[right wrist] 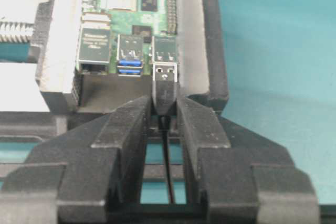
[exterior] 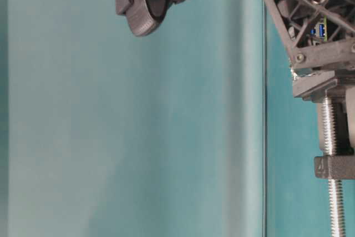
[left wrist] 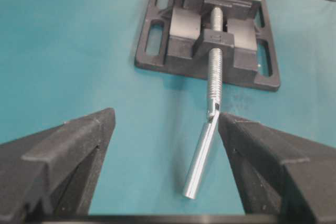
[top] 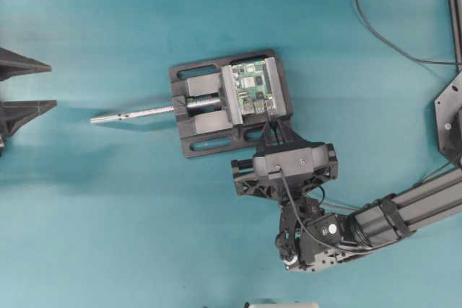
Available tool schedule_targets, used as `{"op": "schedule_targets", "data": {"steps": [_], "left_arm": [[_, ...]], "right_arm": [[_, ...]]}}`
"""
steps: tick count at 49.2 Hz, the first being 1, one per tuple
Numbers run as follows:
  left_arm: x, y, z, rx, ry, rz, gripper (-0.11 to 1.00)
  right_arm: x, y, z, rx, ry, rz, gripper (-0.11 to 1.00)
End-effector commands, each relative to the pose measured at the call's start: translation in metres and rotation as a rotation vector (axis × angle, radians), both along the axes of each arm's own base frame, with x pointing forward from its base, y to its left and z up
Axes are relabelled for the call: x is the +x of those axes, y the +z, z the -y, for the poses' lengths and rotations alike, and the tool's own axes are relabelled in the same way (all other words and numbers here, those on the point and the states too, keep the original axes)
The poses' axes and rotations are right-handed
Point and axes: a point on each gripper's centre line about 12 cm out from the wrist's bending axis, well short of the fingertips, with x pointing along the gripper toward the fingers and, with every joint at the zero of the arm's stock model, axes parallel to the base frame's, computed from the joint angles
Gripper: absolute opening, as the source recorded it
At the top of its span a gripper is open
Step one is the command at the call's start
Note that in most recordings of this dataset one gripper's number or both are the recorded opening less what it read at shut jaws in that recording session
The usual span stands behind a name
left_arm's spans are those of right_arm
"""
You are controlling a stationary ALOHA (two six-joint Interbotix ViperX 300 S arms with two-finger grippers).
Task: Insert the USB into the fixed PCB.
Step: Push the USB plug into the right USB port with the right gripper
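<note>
While the plug sits at the mouth of the port, the insertion is poised but unfinished.

Nearest in the right wrist view, the right hand (right wrist: 164,116) is closed on the USB (right wrist: 165,85), its fingers (right wrist: 126,129) pinching the black body while the thin cable runs back down between them; the metal tip points at the right-hand port at frame centre, seemingly just at its opening. Beyond it, the fixed PCB (right wrist: 131,3) is clamped in the black vise (right wrist: 210,51) toward the upper left of the frame. The left hand (left wrist: 165,145) is wide open and empty, hanging over the worktop (left wrist: 63,51) short of the screw rod (left wrist: 202,150). My judgement: a slightly tilted or off-centre tip could catch the port rim, and pushing on might make the plug slip in the grip or strain the board.
</note>
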Motion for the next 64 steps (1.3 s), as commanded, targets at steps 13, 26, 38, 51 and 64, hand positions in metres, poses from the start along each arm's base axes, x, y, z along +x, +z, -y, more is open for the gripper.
{"op": "schedule_targets", "data": {"steps": [13,26,38,51,64], "left_arm": [[0.002,0.004,-0.001,0.002,0.003,0.009,0.94],[0.002,0.004,-0.001,0.002,0.002,0.009,0.94],[0.002,0.004,-0.001,0.002,0.002,0.007,0.94],[0.002,0.004,-0.001,0.002,0.003,0.007,0.94],[0.002,0.004,-0.001,0.002,0.002,0.007,0.94]], "right_arm": [[0.01,0.02,0.029,0.013,-0.067,0.054,0.21],[0.01,0.02,0.033,0.016,-0.073,0.053,0.21],[0.009,0.019,0.029,0.013,-0.067,0.054,0.21],[0.009,0.021,0.022,0.005,-0.059,0.057,0.21],[0.014,0.022,0.02,0.011,-0.062,0.072,0.21]]}}
